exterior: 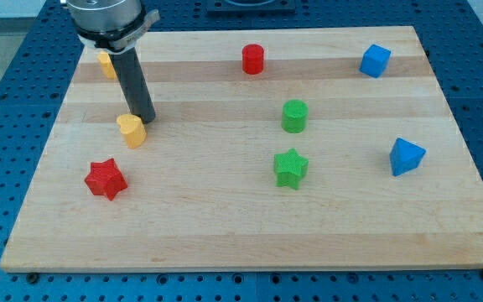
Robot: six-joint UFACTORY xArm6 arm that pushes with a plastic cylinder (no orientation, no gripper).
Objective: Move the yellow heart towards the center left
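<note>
The yellow heart (131,130) lies on the wooden board (225,226) at the view's left, about mid-height. My tip (146,118) stands just to the heart's upper right, touching or almost touching it. The dark rod rises from there to the arm's head at the view's top left.
A second yellow block (106,65) sits at the top left, partly hidden by the rod. A red star (105,179) lies below the heart. A red cylinder (252,59), green cylinder (294,116), green star (290,168), blue cube (375,60) and blue block (406,156) lie further right.
</note>
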